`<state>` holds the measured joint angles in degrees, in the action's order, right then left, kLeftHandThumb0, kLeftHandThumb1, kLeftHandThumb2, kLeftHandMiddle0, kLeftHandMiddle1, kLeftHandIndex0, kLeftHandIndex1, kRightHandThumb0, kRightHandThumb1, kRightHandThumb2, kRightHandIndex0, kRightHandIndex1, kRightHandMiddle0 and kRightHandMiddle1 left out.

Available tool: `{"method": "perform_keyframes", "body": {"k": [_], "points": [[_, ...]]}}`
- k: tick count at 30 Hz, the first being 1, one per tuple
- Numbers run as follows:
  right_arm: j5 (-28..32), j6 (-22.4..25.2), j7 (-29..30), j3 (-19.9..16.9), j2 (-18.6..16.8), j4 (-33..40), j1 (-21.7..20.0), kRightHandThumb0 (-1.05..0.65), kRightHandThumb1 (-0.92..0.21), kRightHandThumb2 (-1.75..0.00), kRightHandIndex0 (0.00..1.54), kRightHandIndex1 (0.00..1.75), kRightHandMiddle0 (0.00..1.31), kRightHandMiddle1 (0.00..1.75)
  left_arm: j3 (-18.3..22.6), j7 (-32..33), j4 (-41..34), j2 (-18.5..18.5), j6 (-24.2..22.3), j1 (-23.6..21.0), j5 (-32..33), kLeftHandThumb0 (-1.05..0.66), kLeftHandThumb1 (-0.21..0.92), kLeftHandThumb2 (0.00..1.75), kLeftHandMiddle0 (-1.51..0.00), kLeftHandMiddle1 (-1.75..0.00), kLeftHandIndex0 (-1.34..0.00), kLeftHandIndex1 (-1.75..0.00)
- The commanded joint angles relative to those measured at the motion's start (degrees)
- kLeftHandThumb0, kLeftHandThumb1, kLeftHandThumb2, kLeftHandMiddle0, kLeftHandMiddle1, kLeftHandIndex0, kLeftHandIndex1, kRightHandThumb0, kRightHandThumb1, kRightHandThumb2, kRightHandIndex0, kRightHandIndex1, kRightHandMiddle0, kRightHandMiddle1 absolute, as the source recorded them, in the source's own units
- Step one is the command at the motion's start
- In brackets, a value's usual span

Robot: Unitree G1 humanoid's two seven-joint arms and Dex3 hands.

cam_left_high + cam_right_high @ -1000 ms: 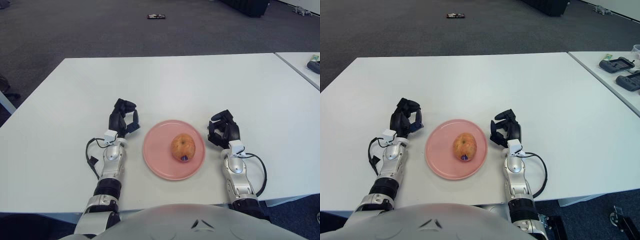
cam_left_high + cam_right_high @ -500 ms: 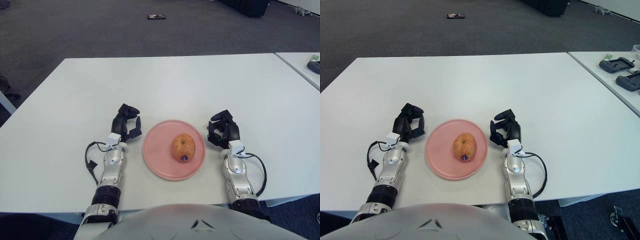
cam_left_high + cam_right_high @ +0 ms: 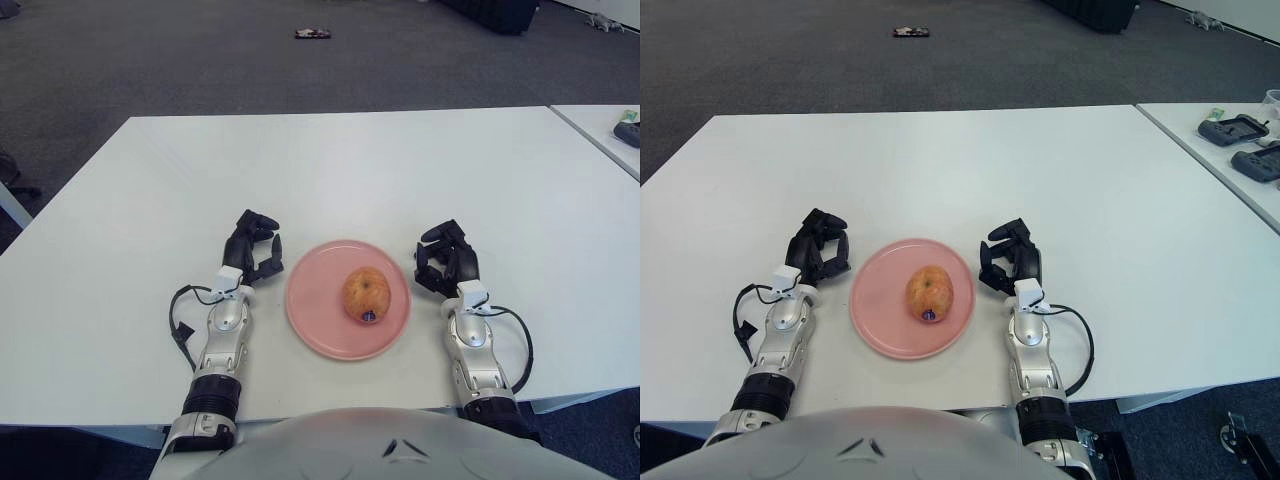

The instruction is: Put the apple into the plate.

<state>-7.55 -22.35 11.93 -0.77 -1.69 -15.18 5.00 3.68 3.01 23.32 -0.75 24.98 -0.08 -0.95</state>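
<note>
Left hand (image 3: 251, 250) just left of the pink plate (image 3: 312, 310), fingers curled and holding nothing, right hand (image 3: 446, 260) just right of it, also curled and empty, apple (image 3: 367, 294) lying in the plate, small purple sticker on it unreadable, white counter (image 3: 330, 170).

matt pink plate (image 3: 320, 320), smooth white table (image 3: 330, 170)
</note>
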Motion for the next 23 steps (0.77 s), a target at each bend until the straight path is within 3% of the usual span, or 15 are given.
{"method": "perform_keyframes", "body": {"k": [1, 23], "points": [[0.2, 0.6, -0.2, -0.1, -0.1, 0.7, 0.0, -0.40, -0.58, -0.99, 0.55, 1.50, 0.41, 1.75, -0.3, 0.0, 1.5, -0.5, -1.1, 2.5, 0.2, -0.44, 0.45, 1.17, -0.82, -1.75, -0.51, -1.75], [0.2, 2.6, -1.1, -0.2, 0.3, 2.1, 0.2, -0.40, -0.58, -1.00, 0.55, 1.49, 0.41, 1.75, -0.8, 0.6, -0.2, -1.3, -0.3, 3.8, -0.6, -0.44, 0.44, 1.17, -0.87, -1.75, -0.51, -1.75]]}}
